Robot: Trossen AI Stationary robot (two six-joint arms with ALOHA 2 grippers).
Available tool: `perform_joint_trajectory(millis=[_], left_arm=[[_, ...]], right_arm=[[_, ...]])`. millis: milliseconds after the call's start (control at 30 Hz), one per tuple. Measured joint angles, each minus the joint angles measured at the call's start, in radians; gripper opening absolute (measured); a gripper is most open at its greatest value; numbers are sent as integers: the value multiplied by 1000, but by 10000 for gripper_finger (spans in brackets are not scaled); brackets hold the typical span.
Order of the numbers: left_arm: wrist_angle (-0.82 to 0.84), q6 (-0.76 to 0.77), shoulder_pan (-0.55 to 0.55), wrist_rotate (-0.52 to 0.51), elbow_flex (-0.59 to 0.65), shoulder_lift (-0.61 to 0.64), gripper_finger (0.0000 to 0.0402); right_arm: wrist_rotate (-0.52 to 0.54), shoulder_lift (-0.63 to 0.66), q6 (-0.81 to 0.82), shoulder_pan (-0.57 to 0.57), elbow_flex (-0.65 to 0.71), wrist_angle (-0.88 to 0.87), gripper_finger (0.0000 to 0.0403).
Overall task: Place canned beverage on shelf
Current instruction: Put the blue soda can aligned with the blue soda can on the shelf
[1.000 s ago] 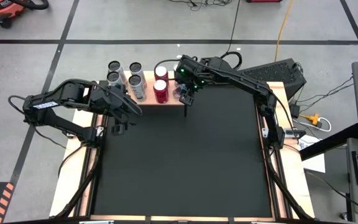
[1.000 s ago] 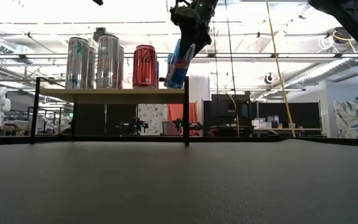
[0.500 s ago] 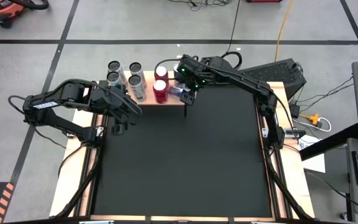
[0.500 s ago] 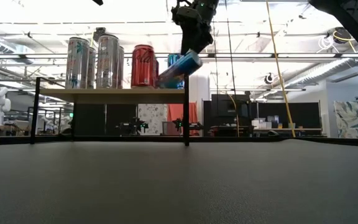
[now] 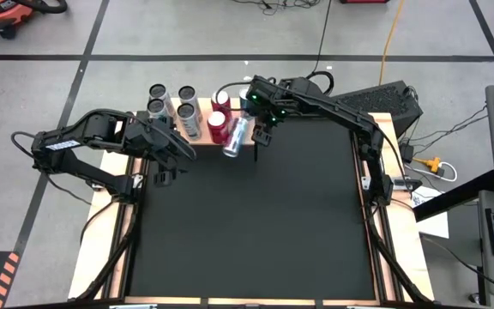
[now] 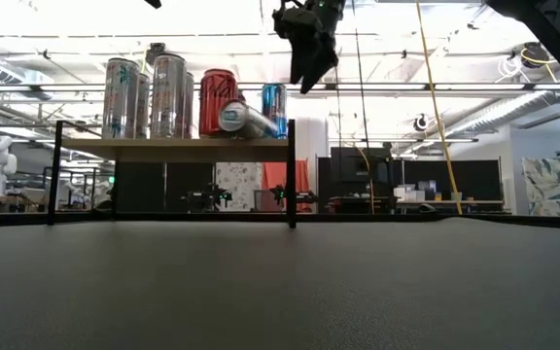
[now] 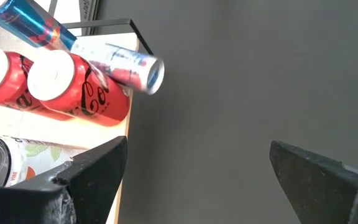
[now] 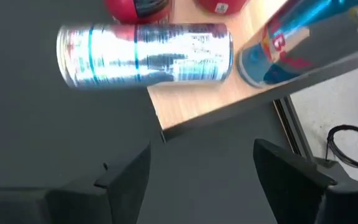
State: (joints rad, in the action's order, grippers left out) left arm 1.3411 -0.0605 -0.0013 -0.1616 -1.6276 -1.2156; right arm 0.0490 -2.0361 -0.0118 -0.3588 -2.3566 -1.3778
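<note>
Right pincer (image 6: 306,83) open, empty; can (image 6: 244,119) toppled on shelf (image 6: 173,146)

The shelf (image 6: 173,144) stands at the far edge of the black bench (image 5: 247,215). On its wooden top: tall silver cans (image 6: 144,96), red cans (image 6: 218,101) and a blue can (image 6: 274,105) upright — one silver-blue can (image 5: 236,136) lies on its side, overhanging the front edge.

One camera looks straight down on the desk (image 5: 247,223); another sits level with it, facing the shelf (image 6: 173,144). Both wrist cameras view that shelf's corner closely from above.
</note>
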Motion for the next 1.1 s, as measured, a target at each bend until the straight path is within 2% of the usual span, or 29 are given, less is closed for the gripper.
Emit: perform_joint_trajectory(millis=[367,533,900,1100], left_arm=[[0,2,0,0,0,0,391],[0,2,0,0,0,0,391],[0,2,0,0,0,0,391],[0,5,0,0,0,0,391]], right_arm=[[-31,29,60,17,0,-11,265],[-104,29,60,27,0,-10,265],[-106,27,153,95,0,7,265],[-106,27,181,159,0,74,265]])
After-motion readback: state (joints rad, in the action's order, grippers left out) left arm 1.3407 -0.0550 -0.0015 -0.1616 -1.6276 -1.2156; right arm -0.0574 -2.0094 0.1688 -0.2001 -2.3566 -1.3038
